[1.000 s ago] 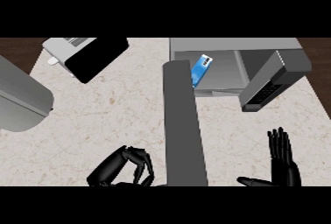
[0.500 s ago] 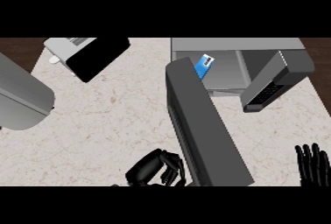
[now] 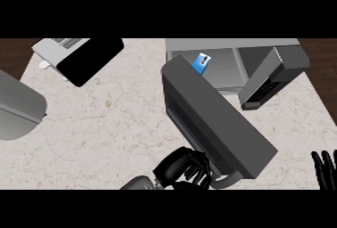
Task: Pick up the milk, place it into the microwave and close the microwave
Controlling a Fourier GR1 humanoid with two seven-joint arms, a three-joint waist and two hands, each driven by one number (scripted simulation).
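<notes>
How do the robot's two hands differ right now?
The left hand is curled against the near end of the microwave door; the right hand touches nothing. The left hand shows nearly whole at the lower middle; the right hand shows only upright fingers at the lower right corner. The left hand's fingers are bent; the right hand's are straight. Both are black.

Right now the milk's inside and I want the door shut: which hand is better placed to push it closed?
Left. The left hand is curled at the microwave door's outer end; the right hand rests open by the right edge.
</notes>
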